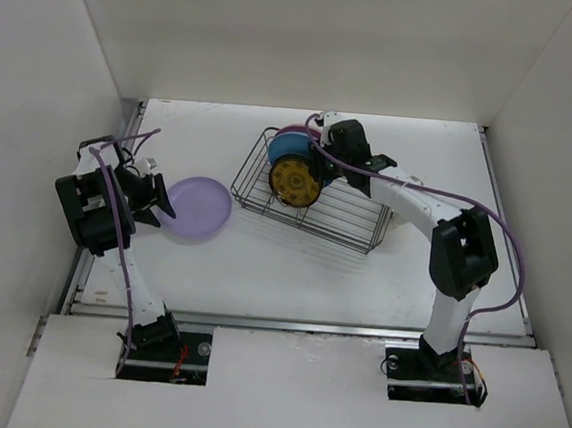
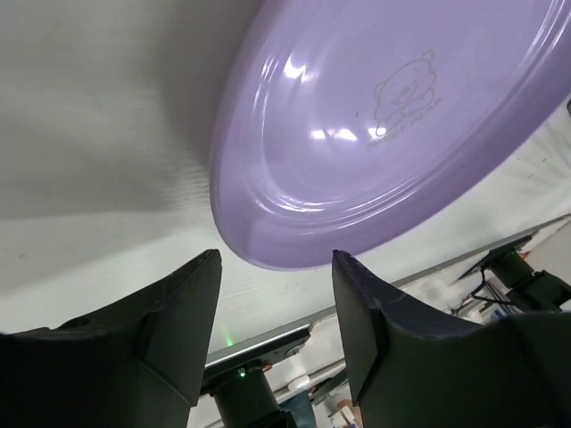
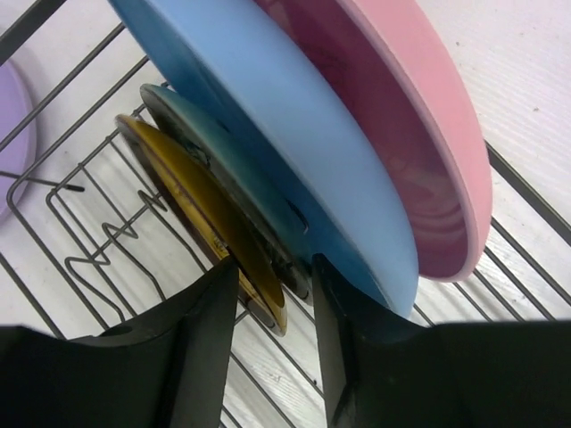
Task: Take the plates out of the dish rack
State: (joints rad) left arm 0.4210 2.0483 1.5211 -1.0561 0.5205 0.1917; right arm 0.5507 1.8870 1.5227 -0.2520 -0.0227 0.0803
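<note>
The lavender plate [image 1: 199, 209] [image 2: 375, 125] lies flat on the table, left of the dish rack [image 1: 345, 214] [image 3: 89, 223]. My left gripper [image 1: 168, 205] [image 2: 277, 259] is open just off its rim, nothing between the fingers. In the rack stand a pink plate [image 1: 297, 133] [image 3: 428, 134], a light blue plate [image 1: 289, 147] [image 3: 268, 107] and two small dark-rimmed plates: a teal one [image 3: 223, 169] and a yellow one [image 1: 295, 180] [image 3: 178, 178]. My right gripper [image 1: 317, 165] [image 3: 272, 263] reaches in from the right, its jaws closing on the edges of the two small plates.
White walls enclose the table on the left, back and right. The rack sits askew at the table's middle back, its right half holding only bare wire dividers. A metal rail [image 1: 297, 324] runs along the near table edge, in front of the arm bases.
</note>
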